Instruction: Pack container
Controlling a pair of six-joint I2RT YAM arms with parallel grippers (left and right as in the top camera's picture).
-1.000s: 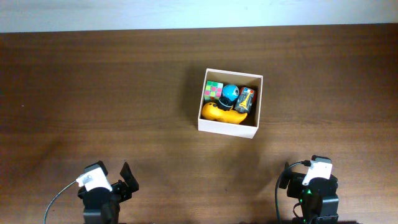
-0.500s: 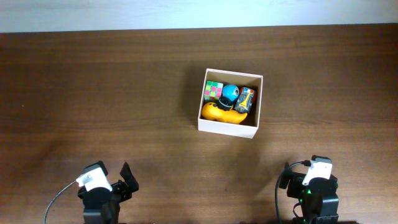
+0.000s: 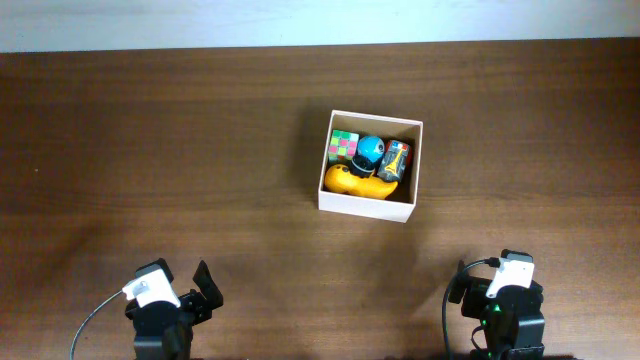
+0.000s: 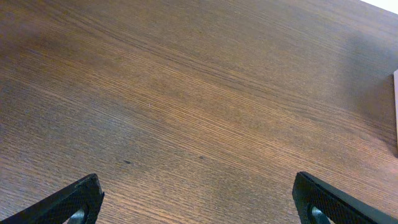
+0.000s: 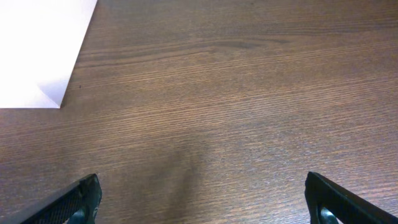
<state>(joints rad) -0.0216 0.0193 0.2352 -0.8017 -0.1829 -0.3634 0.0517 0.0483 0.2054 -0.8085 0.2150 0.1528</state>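
Observation:
The container [image 3: 365, 207] is a square white box with no lid, standing a little right of the table's middle. Inside it lie a yellow duck [image 3: 352, 183], a blue ball-like toy [image 3: 371, 150], a coloured cube [image 3: 344, 146] and a small dark toy [image 3: 396, 160]. My left gripper [image 3: 180, 285] hangs at the near left edge, open and empty over bare wood [image 4: 198, 190]. At the near right my right gripper [image 3: 488, 280] is also open and empty [image 5: 202, 186]. A white wall of the container [image 5: 37, 50] shows at the top left of the right wrist view.
The dark wooden table [image 3: 150, 130] spreads to all sides of the box. A pale strip [image 3: 320, 20] runs along the table's far edge. A sliver of the box [image 4: 395, 112] touches the right edge of the left wrist view.

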